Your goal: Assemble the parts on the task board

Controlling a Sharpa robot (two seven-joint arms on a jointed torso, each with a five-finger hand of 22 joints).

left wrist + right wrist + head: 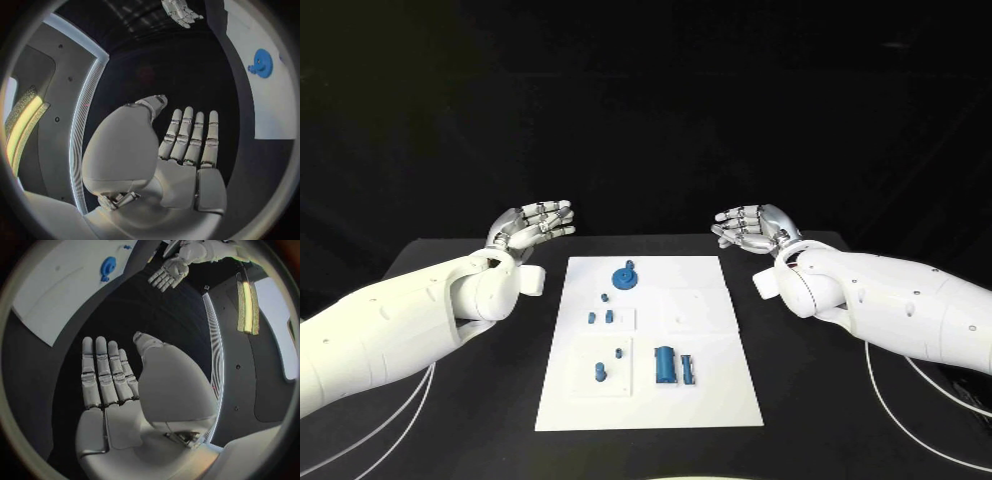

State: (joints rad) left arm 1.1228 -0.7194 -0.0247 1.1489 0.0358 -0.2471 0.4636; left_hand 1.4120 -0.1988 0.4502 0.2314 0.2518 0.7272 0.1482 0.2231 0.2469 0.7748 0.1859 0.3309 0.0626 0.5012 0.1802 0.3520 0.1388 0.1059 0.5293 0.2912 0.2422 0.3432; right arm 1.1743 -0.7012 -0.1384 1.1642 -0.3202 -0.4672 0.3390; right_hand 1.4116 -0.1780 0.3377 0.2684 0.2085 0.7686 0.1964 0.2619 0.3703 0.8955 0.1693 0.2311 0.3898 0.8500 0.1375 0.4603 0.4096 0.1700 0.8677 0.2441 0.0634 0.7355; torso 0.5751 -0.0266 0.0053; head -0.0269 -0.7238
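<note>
Both hands hang above the far end of the black desk (444, 400), palms turned up and empty: the left hand (534, 223) is about half open, its fingers close together, and holds nothing, and the right hand (753, 226) is likewise half open and bare. The task board (711, 390) lies between and nearer the robot than the two hands, well apart from either. On it, closest to the hands, sits a round blue disc part (627, 276) with a small stub on it; below that a few small blue pegs (607, 317) stand or lie in a shallow square field, then further small pegs (600, 372) in another field, and beside them two long blue blocks (676, 365) side by side, farthest from the hands. Whether any of these pieces already sits in its final seat is too small to tell. As the things lie, this would fit either hands parked before any reach for a piece, or hands drawn back from a board whose pieces already stand placed; the pictures do not settle which. Any reach from here would call for a hand to turn palm-down and come in toward the robot over the board, with a fine pinch for pieces this small. No brand, label or writing can be read on the board, the parts or the arms.
</note>
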